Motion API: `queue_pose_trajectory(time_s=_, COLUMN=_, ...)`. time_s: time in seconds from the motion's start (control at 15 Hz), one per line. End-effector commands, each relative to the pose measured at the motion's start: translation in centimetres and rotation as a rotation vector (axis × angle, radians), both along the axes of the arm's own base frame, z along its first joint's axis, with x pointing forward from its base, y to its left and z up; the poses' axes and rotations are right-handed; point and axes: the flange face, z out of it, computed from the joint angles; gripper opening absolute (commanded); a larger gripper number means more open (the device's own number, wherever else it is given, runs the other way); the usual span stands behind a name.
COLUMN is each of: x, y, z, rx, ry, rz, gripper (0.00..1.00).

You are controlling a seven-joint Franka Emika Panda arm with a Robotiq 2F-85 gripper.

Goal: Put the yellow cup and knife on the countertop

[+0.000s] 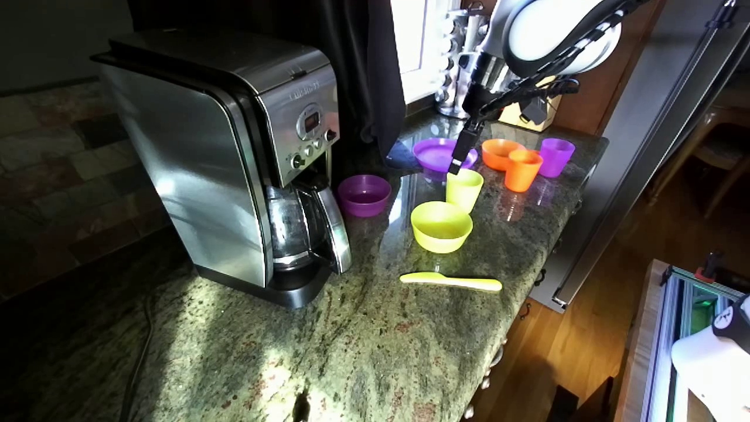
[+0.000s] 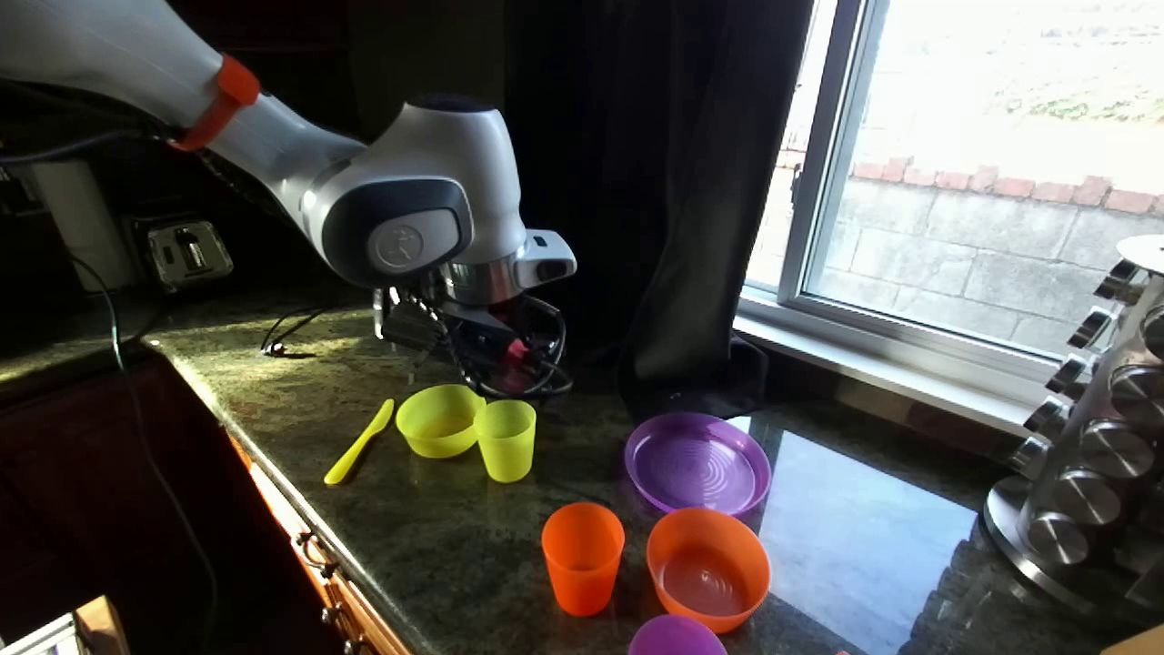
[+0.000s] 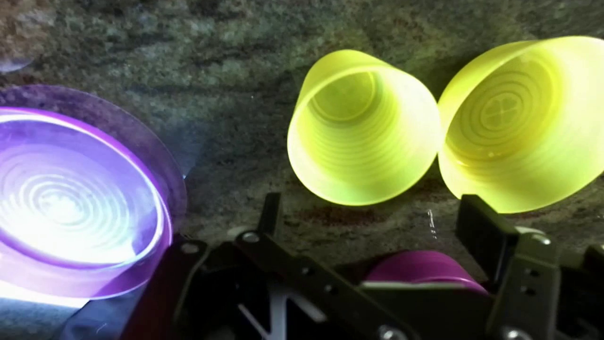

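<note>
The yellow cup (image 1: 464,196) stands upright on the dark granite countertop (image 1: 375,357), touching or nearly touching the yellow bowl (image 1: 440,228). It also shows in an exterior view (image 2: 506,446) and in the wrist view (image 3: 363,141). The yellow knife (image 1: 451,282) lies flat on the countertop beyond the bowl; it shows in an exterior view (image 2: 361,443) too, but is outside the wrist view. My gripper (image 3: 373,215) is open and empty, its fingers spread wider than the cup. It hovers beside and above the cup, on the curtain side.
A purple plate (image 2: 698,464), orange bowl (image 2: 709,573), orange cup (image 2: 584,557) and purple cup (image 1: 556,157) stand near the yellow cup. A purple bowl (image 1: 364,195) sits by the coffee maker (image 1: 234,164). A spice rack (image 2: 1091,455) stands by the window. The countertop edge (image 1: 530,266) drops off.
</note>
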Motion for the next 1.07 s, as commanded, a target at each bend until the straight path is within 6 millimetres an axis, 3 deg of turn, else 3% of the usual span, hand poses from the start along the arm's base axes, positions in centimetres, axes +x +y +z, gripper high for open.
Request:
queue_pose_trajectory(time_s=0.0, x=-2.2, y=1.7, z=2.0, rx=0.004, ry=0.014, rz=0.036, gripper=1.00)
queue_pose_trajectory(time_s=0.53, x=-5.5, y=4.3, z=5.0, rx=-0.027, ry=0.136, rz=0.103, gripper=1.00)
queue_pose_trajectory(time_s=1.0, x=-6.4, y=5.6, z=5.5, rx=-0.063, ry=0.140, rz=0.146, gripper=1.00)
